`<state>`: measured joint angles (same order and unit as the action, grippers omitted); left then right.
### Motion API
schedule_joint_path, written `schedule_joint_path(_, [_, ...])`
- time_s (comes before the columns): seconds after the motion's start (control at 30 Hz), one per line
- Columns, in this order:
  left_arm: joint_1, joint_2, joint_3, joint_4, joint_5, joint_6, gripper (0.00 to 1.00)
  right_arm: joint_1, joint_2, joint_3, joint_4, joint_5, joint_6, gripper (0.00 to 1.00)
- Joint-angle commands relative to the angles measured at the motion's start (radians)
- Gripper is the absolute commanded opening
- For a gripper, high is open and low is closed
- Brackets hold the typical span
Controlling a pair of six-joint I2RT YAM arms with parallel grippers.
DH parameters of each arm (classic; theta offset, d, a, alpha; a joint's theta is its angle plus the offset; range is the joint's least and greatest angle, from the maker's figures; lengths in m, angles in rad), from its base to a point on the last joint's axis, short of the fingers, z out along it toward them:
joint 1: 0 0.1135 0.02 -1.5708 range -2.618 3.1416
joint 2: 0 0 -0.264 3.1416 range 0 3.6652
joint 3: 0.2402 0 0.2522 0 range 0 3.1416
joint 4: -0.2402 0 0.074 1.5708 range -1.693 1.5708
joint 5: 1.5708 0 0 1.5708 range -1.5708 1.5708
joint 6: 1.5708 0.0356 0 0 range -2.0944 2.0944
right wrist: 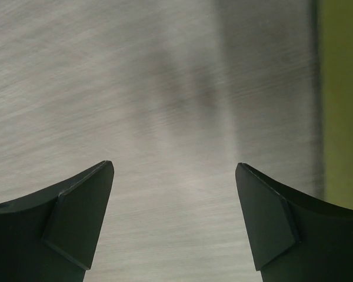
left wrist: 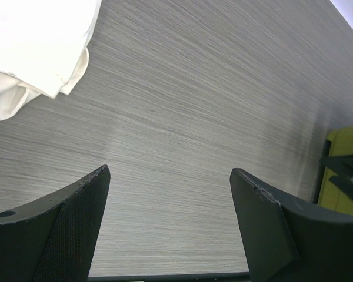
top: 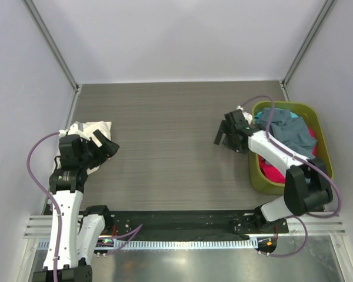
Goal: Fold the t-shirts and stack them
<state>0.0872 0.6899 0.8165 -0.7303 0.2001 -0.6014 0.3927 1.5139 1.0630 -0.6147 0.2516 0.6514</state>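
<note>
Cream t-shirt sits bunched at 9 o'clock on the grey wood-grain bench, partly under my left arm, so I can't tell how neat the fold is. My left pincer hangs at the cream shirt's 4 o'clock edge in the top view. In the left wrist view that pincer has its jaws spread wide with only bare bench between them, and it holds nothing. The cream cloth sits at 10 o'clock there, clear of both fingers. The olive-green basket is at 3 o'clock on the bench, and a sliver of it shows at the left wrist view's 3 o'clock edge. Inside the basket a slate grey-blue t-shirt lies on top. A teal scrap pokes out at the basket's 10 o'clock corner, and a red-pink t-shirt is at its 7 o'clock end, all loose and unfolded. My right pincer is just beside the basket's 9 o'clock wall, outside it and over bare bench. The right wrist view shows that pincer wide open and empty, with wood grain between the fingers and the green basket wall along 3 o'clock. My left pincer doesn't touch the bench, but I can't tell whether the right one does.
</note>
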Motion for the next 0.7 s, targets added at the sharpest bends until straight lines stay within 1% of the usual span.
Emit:
schedule_joint_path(0.0, [0.000, -0.001, 0.004, 0.019, -0.010, -0.001, 0.84, -0.181, -0.167, -0.167, 0.064, -0.010, 0.027, 0.91])
schedule_joint_path(0.03, [-0.001, -0.001, 0.006, 0.019, -0.008, 0.000, 0.84, -0.274, -0.197, -0.225, 0.067, -0.034, 0.001, 0.92])
schedule_joint_path(0.07, [-0.001, 0.003, 0.004, 0.019, -0.005, 0.000, 0.84, -0.308, -0.225, -0.248, 0.069, -0.050, -0.013, 0.92])
schedule_joint_path(0.1, [-0.003, 0.005, 0.006, 0.019, -0.005, 0.000, 0.84, -0.336, -0.286, -0.267, 0.064, -0.057, -0.036, 0.91])
schedule_joint_path(0.17, [-0.003, 0.011, 0.006, 0.019, -0.004, 0.000, 0.84, -0.411, -0.342, -0.314, 0.058, -0.066, -0.045, 0.92])
schedule_joint_path(0.27, [-0.001, 0.014, 0.006, 0.019, -0.007, 0.000, 0.84, -0.433, -0.415, -0.336, 0.052, -0.116, -0.061, 0.93])
schedule_joint_path(0.43, [-0.001, 0.014, 0.006, 0.017, -0.024, -0.005, 0.84, -0.425, -0.408, -0.295, 0.030, -0.239, -0.099, 0.92])
schedule_joint_path(0.47, [-0.003, 0.017, 0.006, 0.017, -0.028, -0.005, 0.84, -0.416, -0.409, -0.288, 0.032, -0.291, -0.108, 0.93])
schedule_joint_path(0.5, [-0.003, 0.019, 0.009, 0.014, -0.040, 0.000, 0.84, -0.355, -0.412, -0.272, 0.035, -0.317, -0.110, 0.93])
schedule_joint_path(0.57, [-0.001, 0.023, 0.038, -0.035, -0.059, 0.008, 0.84, -0.255, -0.405, -0.239, 0.038, -0.296, -0.093, 0.93])
schedule_joint_path(0.63, [-0.004, 0.002, 0.059, -0.069, -0.102, 0.006, 0.84, 0.028, -0.362, -0.172, 0.050, -0.212, -0.069, 0.94])
schedule_joint_path(0.67, [-0.003, -0.007, 0.061, -0.069, -0.119, 0.006, 0.84, 0.029, -0.339, -0.147, 0.050, -0.193, -0.068, 0.94])
